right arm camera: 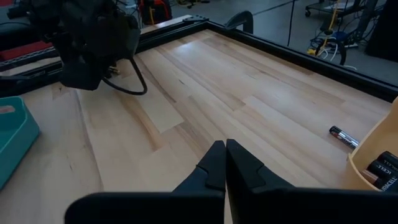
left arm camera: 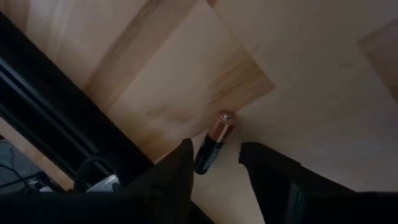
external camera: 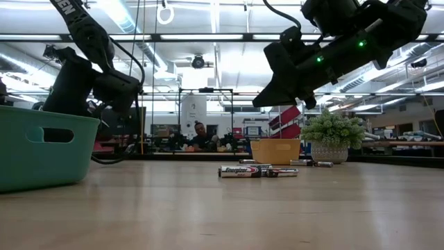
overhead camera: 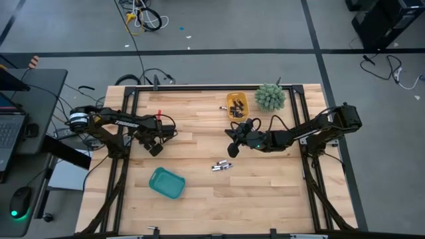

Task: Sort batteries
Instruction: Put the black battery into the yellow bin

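Copper-topped battery [left arm camera: 214, 142] sitting between the open left gripper [left arm camera: 214, 163] fingers on the table [overhead camera: 199, 199].
Right gripper [right arm camera: 225, 163] is hovering clenched, empty; remaining batteries [overhead camera: 222, 166] are lying at its 7 o'clock.

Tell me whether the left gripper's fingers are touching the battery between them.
Not yet. The left wrist view shows the battery lying between the left gripper's open fingers, on the table.

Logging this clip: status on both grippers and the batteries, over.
Left gripper closing around a copper-topped black battery on the table. Right gripper shut, empty. Loose batteries mid-table, more in yellow tray. Nothing in the way.
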### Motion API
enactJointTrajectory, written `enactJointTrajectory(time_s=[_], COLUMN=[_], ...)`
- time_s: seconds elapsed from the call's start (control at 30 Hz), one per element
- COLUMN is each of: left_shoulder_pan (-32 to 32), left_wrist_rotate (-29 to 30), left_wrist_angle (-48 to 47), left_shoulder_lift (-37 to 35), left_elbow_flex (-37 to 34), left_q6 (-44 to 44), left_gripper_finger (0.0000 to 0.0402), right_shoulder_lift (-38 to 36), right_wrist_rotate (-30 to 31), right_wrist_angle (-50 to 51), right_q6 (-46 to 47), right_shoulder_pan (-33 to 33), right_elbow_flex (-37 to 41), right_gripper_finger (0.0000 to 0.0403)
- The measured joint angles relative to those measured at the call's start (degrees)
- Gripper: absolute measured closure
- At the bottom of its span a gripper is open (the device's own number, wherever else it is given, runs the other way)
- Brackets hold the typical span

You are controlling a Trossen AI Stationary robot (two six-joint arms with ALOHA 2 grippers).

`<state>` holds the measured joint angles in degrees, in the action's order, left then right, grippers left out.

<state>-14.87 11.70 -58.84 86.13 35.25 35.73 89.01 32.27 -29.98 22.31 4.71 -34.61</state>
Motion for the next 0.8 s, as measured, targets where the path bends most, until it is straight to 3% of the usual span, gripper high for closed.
enactJointTrajectory(time_s=[0.33, 0.8], left_shoulder_pan=[0.0, -0.1], left_wrist_rotate=[-2.7, -1.3], left_wrist_angle=[1.3, 1.3], left_shoulder_lift=[0.0, 0.1], left_elbow_flex=[0.0, 0.5], left_q6=[-4.1, -3.7], left_gripper_finger=[0.0291, 0.0365], right_shoulder_lift=[0.0, 0.0], right_wrist_rotate=[0.0, 0.0], right_wrist_angle=[0.0, -0.9], right_q6=[0.0, 0.0], right_shoulder_pan=[0.0, 0.0], right_elbow_flex=[0.0, 0.0], right_gripper_finger=[0.0402, 0.0402])
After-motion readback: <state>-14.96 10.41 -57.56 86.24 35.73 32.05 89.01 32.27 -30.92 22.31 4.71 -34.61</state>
